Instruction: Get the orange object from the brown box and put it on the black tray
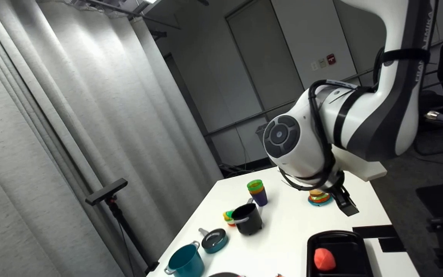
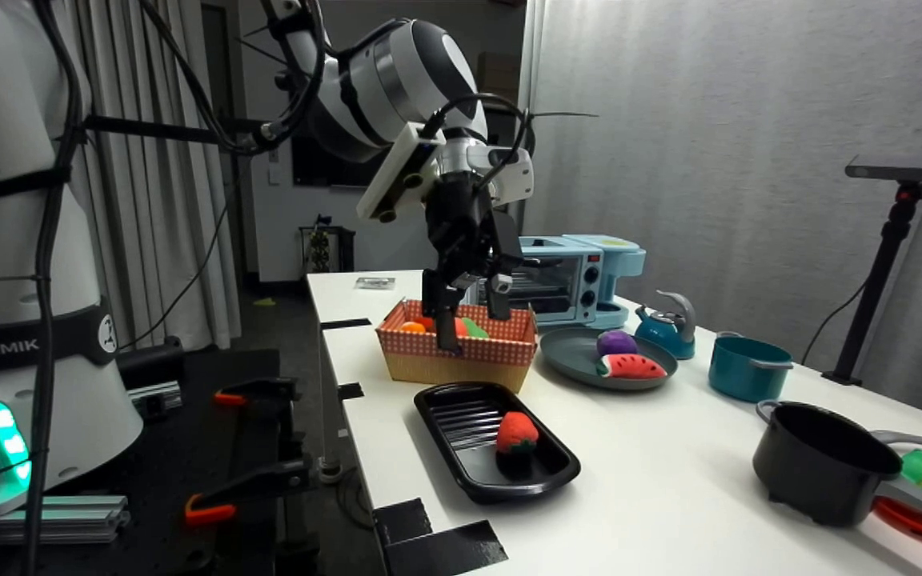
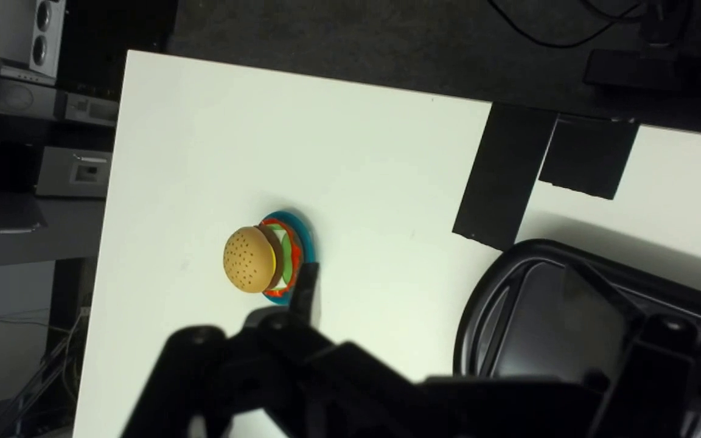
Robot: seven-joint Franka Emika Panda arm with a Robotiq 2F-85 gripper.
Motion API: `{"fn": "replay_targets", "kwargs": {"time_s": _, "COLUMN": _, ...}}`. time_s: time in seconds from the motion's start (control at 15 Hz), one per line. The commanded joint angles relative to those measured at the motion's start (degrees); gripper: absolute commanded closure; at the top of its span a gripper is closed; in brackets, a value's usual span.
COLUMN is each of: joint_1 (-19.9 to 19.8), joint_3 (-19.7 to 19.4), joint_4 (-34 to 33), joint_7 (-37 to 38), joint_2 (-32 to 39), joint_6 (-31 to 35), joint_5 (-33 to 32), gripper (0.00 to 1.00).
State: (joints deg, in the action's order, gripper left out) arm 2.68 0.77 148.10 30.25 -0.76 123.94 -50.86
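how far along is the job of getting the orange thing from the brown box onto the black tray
Not done yet: the orange piece is still in the brown box; what lies in the black tray is a red strawberry.
In hand: nothing; the gripper hangs open in the air, holding nothing.
Left: to take the orange piece out of the brown box and put it on the black tray.

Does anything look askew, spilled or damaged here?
I see nothing spilled or damaged; a red strawberry rests within the black tray. What's odd is the framing: in an exterior view the black stand and curtain slant strongly, so that picture looks tilted.
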Motion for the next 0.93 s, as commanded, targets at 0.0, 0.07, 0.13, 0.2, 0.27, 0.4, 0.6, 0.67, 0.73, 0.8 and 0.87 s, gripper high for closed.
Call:
{"fn": "replay_targets", "kwargs": {"time_s": 0.0, "joint_1": 0.1, "joint_3": 1.0, "joint_4": -0.2, "joint_7": 0.1, "joint_2": 0.2, "joint_6": -0.1, "joint_5": 0.2, "gripper": 0.0}}
{"fn": "replay_targets", "kwargs": {"time_s": 0.07, "joint_1": 0.5, "joint_3": 1.4, "joint_4": -0.2, "joint_7": 0.3, "joint_2": 0.3, "joint_6": -0.2, "joint_5": 0.2, "gripper": 0.0}}
{"fn": "replay_targets", "kwargs": {"time_s": 0.13, "joint_1": 0.6, "joint_3": 1.5, "joint_4": -0.2, "joint_7": 0.3, "joint_2": 0.3, "joint_6": -0.2, "joint_5": 0.2, "gripper": 0.0}}
{"fn": "replay_targets", "kwargs": {"time_s": 0.2, "joint_1": 0.6, "joint_3": 1.5, "joint_4": -0.2, "joint_7": 0.3, "joint_2": 0.3, "joint_6": -0.2, "joint_5": 0.2, "gripper": 0.0}}
{"fn": "replay_targets", "kwargs": {"time_s": 0.27, "joint_1": 0.6, "joint_3": 1.5, "joint_4": -0.2, "joint_7": 0.3, "joint_2": 0.3, "joint_6": -0.2, "joint_5": 0.2, "gripper": 0.0}}
{"fn": "replay_targets", "kwargs": {"time_s": 0.4, "joint_1": 0.5, "joint_3": 1.5, "joint_4": -0.2, "joint_7": 0.3, "joint_2": 0.3, "joint_6": -0.2, "joint_5": 0.2, "gripper": 0.0}}
{"fn": "replay_targets", "kwargs": {"time_s": 0.6, "joint_1": 0.5, "joint_3": 1.5, "joint_4": -0.2, "joint_7": 0.3, "joint_2": 0.3, "joint_6": -0.2, "joint_5": 0.2, "gripper": 0.0}}
{"fn": "replay_targets", "kwargs": {"time_s": 0.67, "joint_1": 0.5, "joint_3": 1.5, "joint_4": -0.2, "joint_7": 0.3, "joint_2": 0.3, "joint_6": -0.2, "joint_5": 0.2, "gripper": 0.0}}
{"fn": "replay_targets", "kwargs": {"time_s": 0.73, "joint_1": 0.5, "joint_3": 1.5, "joint_4": -0.2, "joint_7": 0.3, "joint_2": 0.3, "joint_6": -0.2, "joint_5": 0.2, "gripper": 0.0}}
{"fn": "replay_targets", "kwargs": {"time_s": 0.8, "joint_1": 0.5, "joint_3": 1.5, "joint_4": -0.2, "joint_7": 0.3, "joint_2": 0.3, "joint_6": -0.2, "joint_5": 0.2, "gripper": 0.0}}
{"fn": "replay_targets", "kwargs": {"time_s": 0.87, "joint_1": 0.5, "joint_3": 1.5, "joint_4": -0.2, "joint_7": 0.3, "joint_2": 0.3, "joint_6": -0.2, "joint_5": 0.2, "gripper": 0.0}}
